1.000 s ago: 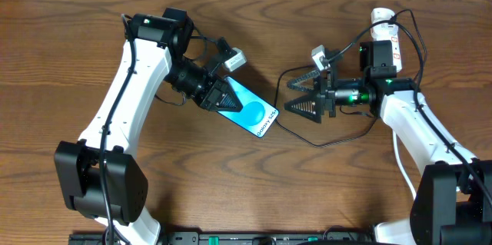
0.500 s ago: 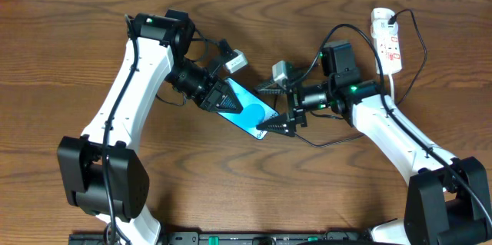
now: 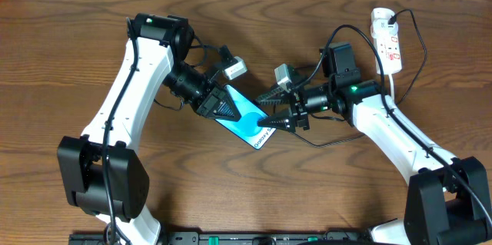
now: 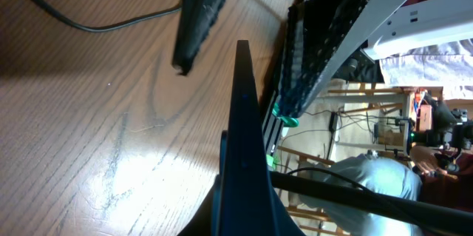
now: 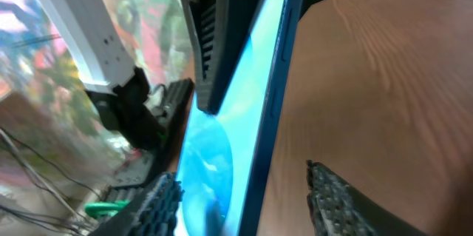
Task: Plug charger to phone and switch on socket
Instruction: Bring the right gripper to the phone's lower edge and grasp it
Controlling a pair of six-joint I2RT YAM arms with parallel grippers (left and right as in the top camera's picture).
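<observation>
The phone [image 3: 247, 120], cyan screen with a white band, is held off the table by my left gripper [image 3: 221, 107], which is shut on its upper-left end. My right gripper [image 3: 271, 110] is open, with one finger on each side of the phone's lower-right end. In the right wrist view the phone [image 5: 247, 110] runs edge-on between my open right fingers [image 5: 244, 188]. In the left wrist view the phone [image 4: 244, 132] is also edge-on. The charger cable [image 3: 317, 144] lies on the table below my right arm, and its connector tip is hidden. The socket [image 3: 387, 36] lies at the far right.
The socket's white cord [image 3: 393, 91] runs down beside my right arm. A black cable loops from the socket's top [image 3: 419, 38]. A stretch of black cable [image 4: 89, 27] lies on the wood in the left wrist view.
My right arm has swung left from near the socket to the phone, and its open fingers now straddle the phone's end. My left gripper has shifted the phone slightly down-left.
</observation>
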